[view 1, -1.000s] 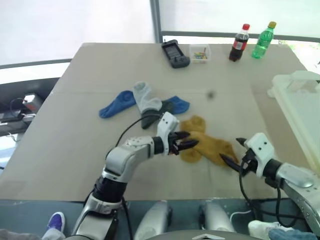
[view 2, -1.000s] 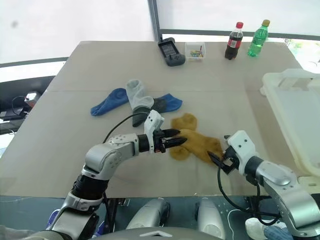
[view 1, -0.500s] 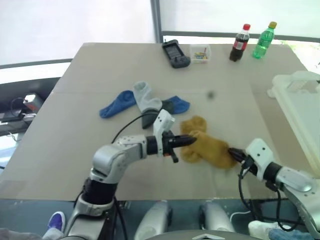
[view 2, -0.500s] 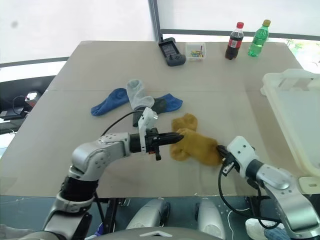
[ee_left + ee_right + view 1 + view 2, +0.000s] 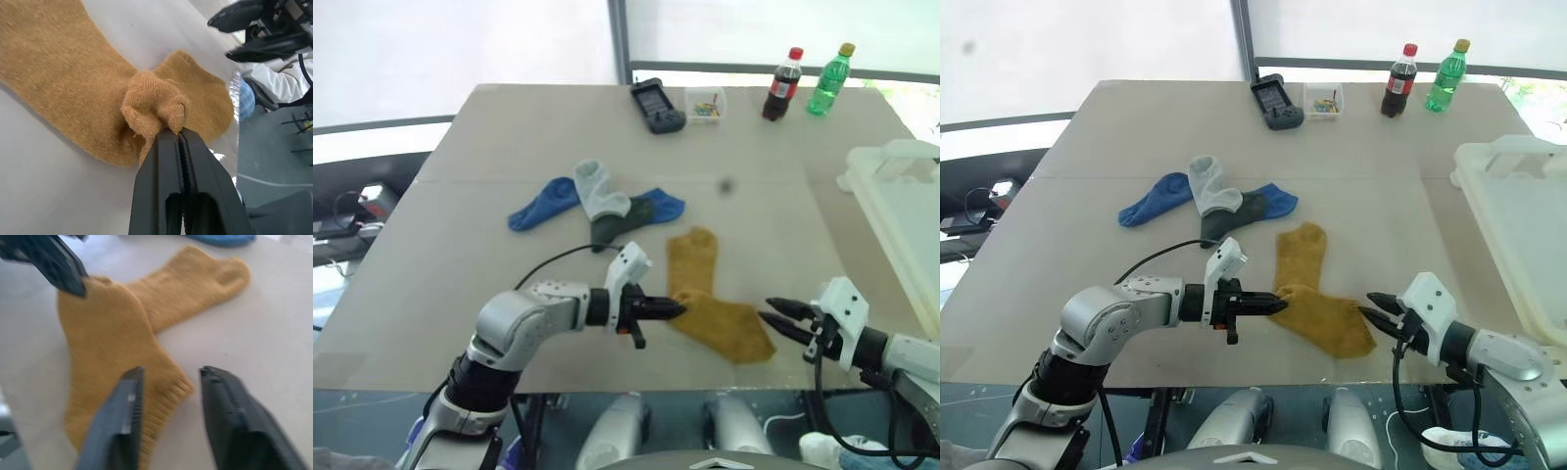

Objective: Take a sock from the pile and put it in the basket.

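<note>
Two mustard-yellow socks (image 5: 720, 325) lie overlapped on the table, apart from the pile (image 5: 597, 201) of blue, grey and dark green socks behind them. My left gripper (image 5: 675, 308) is shut on a bunched fold of the near mustard sock (image 5: 154, 105). Just right of that sock's free end, my right gripper (image 5: 773, 315) stands open, with nothing between its fingers (image 5: 124, 401). The basket (image 5: 901, 196), a big white bin, stands at the table's right edge.
At the far edge of the table are a black device (image 5: 656, 105), a small clear box of coloured bits (image 5: 705, 103), a cola bottle (image 5: 781, 83) and a green bottle (image 5: 829, 78). The table's front edge runs just below both grippers.
My left gripper closed on the mustard sock. My right gripper pinched the sock's right end, then let go, opened and drew back.
</note>
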Robot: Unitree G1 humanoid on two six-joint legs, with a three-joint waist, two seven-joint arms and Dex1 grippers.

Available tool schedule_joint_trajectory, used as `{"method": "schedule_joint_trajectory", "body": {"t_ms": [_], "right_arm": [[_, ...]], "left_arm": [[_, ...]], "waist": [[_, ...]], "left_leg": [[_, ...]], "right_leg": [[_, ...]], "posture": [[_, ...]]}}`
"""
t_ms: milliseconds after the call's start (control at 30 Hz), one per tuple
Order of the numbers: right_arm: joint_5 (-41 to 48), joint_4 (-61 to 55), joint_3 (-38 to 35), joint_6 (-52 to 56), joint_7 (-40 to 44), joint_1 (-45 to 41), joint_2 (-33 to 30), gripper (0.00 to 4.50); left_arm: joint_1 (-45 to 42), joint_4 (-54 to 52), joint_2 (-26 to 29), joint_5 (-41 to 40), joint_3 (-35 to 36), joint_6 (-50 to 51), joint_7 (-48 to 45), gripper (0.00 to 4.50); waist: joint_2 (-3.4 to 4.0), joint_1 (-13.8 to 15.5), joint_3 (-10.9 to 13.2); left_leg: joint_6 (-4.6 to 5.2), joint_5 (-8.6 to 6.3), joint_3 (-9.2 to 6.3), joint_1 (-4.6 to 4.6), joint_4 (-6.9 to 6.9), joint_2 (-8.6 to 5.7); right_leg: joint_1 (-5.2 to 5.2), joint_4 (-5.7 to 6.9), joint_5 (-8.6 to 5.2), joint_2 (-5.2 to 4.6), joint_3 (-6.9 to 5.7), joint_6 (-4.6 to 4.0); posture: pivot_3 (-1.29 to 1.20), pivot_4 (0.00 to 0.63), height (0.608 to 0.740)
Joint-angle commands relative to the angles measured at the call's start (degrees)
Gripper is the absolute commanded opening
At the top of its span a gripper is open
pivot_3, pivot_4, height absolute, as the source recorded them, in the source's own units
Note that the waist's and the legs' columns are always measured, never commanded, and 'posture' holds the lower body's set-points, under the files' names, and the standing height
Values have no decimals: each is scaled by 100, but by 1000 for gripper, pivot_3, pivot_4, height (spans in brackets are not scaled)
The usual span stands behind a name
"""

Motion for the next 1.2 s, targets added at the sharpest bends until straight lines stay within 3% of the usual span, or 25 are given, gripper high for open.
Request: {"method": "schedule_joint_trajectory", "body": {"t_ms": [33, 233, 400, 700, 867, 967, 1067, 1100, 1133, 1200], "right_arm": [[71, -292, 2, 66, 44, -29, -97, 2804], [-891, 391, 583, -172, -664, -794, 259, 2804], [-1008, 562, 809, -351, -558, -1068, 426, 2804], [-285, -111, 557, -52, 179, -376, -24, 2804], [-1017, 124, 986, -181, 45, -239, -312, 2804], [-1738, 686, 1381, -610, -138, -300, -311, 2182], [-1884, 920, 1521, -840, -52, -277, -299, 745], [-1884, 933, 1517, -867, -47, -275, -279, 640], [-1962, 973, 1518, -921, -56, -279, -296, 131], [-2129, 1062, 1508, -1073, -50, -276, -370, 29]], "left_arm": [[57, -245, -47, -231, 180, 175, 102, 0], [89, -19, -318, 208, 239, -58, 732, 0], [106, -118, -494, 49, 527, 11, 951, 0], [127, -445, -555, -518, 787, 383, 1045, 0], [127, -461, -551, -597, 770, 420, 1070, 0], [136, -466, -508, -569, 716, 382, 1062, 0], [154, -467, -447, -536, 688, 360, 1044, 0], [164, -471, -422, -531, 677, 350, 1028, 0], [174, -474, -398, -526, 665, 338, 1012, 0], [197, -489, -306, -499, 607, 294, 938, 0]], "waist": [[0, 1, 0], [-2, -2, -1], [-1, 6, -1], [-1, 0, -1], [-1, 3, -1], [-2, 3, -2], [-11, 1, -8], [-11, 2, -8], [-12, 2, -9], [-13, 2, -10]], "left_leg": [[0, 0, 1, 0, 0, 0], [-1, 1, 6, 3, 1, -1], [-2, 1, 0, -4, 0, -1], [1, -1, 2, 1, 1, -1], [1, -1, 4, 3, 1, 0], [0, -1, 4, 1, 0, -1], [0, 0, 8, 4, 0, -1], [0, 0, 8, 6, 1, 0], [0, 0, 8, 7, 1, 0], [0, 0, 7, 9, 1, 0]], "right_leg": [[0, 0, 0, 0, 0, 0], [1, 2, 0, 1, 2, 0], [-5, 0, 0, 0, -2, 0], [0, 0, 0, -1, 0, 0], [1, 2, 0, 2, 0, 0], [0, 0, 0, 1, -1, 0], [2, 0, 0, 1, 2, 0], [3, 1, 0, 1, 3, 0], [4, 1, 0, 1, 2, 0], [6, 2, 0, 2, 2, 0]], "posture": [[0, 150, 740], [0, 150, 740], [0, 150, 740], [0, 150, 740], [0, 150, 740], [0, 150, 740], [0, 150, 740], [0, 150, 740], [0, 150, 740], [0, 150, 740]]}}
